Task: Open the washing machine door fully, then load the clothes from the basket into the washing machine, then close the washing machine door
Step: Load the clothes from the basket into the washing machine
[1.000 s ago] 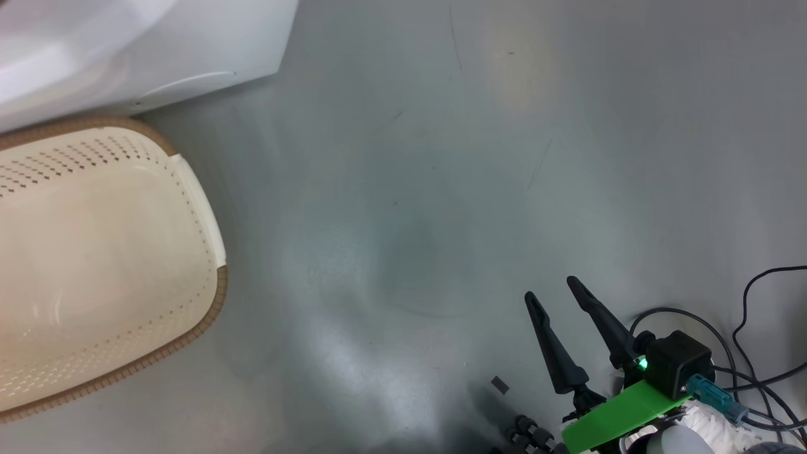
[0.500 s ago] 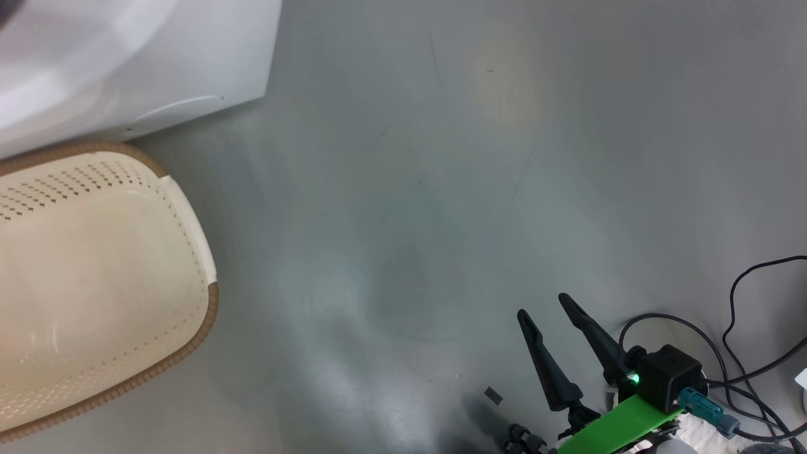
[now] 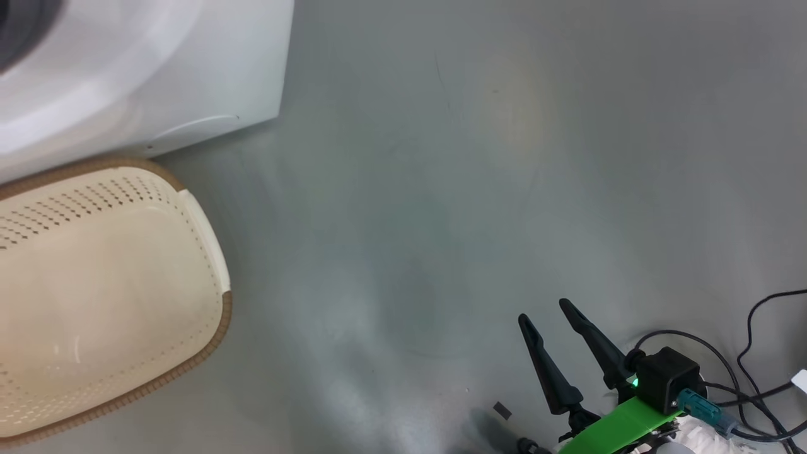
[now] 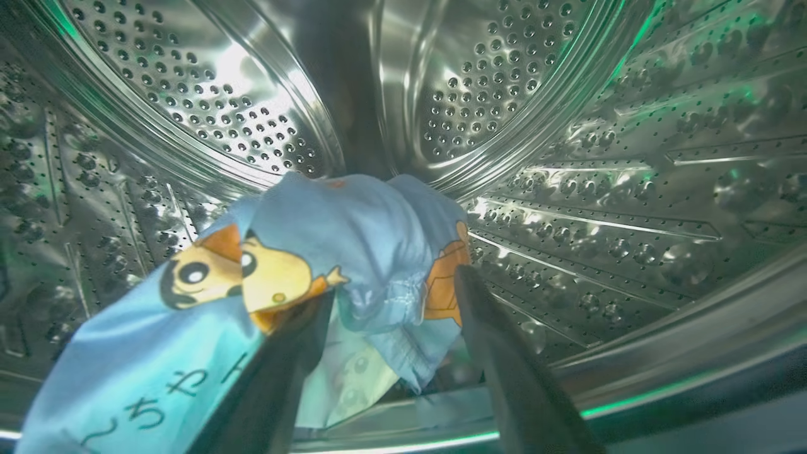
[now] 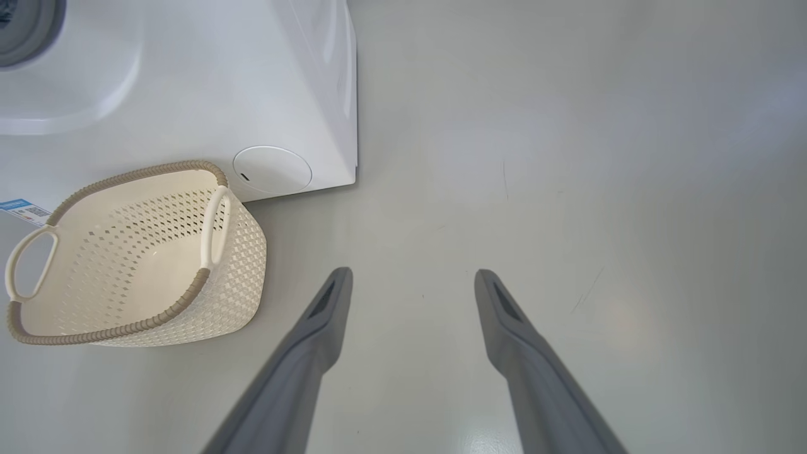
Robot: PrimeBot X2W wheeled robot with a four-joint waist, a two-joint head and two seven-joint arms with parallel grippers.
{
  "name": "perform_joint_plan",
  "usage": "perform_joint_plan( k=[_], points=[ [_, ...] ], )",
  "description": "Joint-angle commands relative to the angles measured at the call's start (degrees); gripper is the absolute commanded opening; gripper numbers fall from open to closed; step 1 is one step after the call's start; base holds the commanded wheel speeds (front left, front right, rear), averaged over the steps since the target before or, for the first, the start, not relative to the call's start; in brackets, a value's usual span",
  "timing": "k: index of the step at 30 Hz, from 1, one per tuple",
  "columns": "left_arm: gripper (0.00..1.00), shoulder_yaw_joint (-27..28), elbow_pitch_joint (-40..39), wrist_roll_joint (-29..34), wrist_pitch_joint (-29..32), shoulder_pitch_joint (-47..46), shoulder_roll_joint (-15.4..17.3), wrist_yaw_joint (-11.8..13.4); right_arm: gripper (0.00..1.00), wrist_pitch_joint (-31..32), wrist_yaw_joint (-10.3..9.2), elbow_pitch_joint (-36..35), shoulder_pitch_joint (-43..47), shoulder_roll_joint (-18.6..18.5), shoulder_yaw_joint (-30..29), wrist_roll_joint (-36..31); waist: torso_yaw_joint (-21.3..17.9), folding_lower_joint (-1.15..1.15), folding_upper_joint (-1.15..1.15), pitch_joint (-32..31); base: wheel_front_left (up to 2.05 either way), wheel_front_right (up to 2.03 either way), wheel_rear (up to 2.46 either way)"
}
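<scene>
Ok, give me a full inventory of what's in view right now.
washing machine: one, white, behind the basket
drum: one, steel, around the clothes
clothes: one bundle, light blue with orange prints, inside the drum
basket: one, cream with brown rim, on the floor
sticker: one, blue, on the machine's front
cables: several, black, beside the right arm
floor: grey
left gripper: dark, open, in the drum at the clothes
right gripper: dark, open, above the floor

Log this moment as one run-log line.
phase: loading | left gripper: open in drum, clothes between its fingers | right gripper: open above floor | basket: empty, by washing machine
</scene>
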Motion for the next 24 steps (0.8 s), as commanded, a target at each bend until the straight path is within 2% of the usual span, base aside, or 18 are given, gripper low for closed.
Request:
perform_joint_plan(
  k=[1,5,12,24],
  points=[
    [1.00,-0.26,-0.77,0.10,0.37,0.00,1.57,0.91,1.00,-0.28,0.09,-0.67,1.66,-0.97,1.14,0.50,0.60,0.00,0.00,-1.31,0.00,0.00,0.00],
    [1.00,0.13,0.16,-0.84,0.94,1.47,0.16,2.54,1.00,-0.28,0.09,-0.77,1.46,-1.54,0.76,0.32,1.82,0.00,0.00,-2.98,0.00,0.00,0.00],
    [1.00,1.70,0.92,-3.57,0.86,6.12,-2.05,3.35,1.00,-0.28,0.09,-0.49,1.00,-2.52,0.88,0.14,4.38,0.00,0.00,-7.21,0.00,0.00,0.00],
    [1.00,2.39,1.24,-6.58,-0.92,11.48,-5.14,1.12,1.00,-0.28,0.09,0.12,0.99,-3.40,1.05,0.23,8.49,0.00,0.00,-11.90,0.00,0.00,0.00]
  ],
)
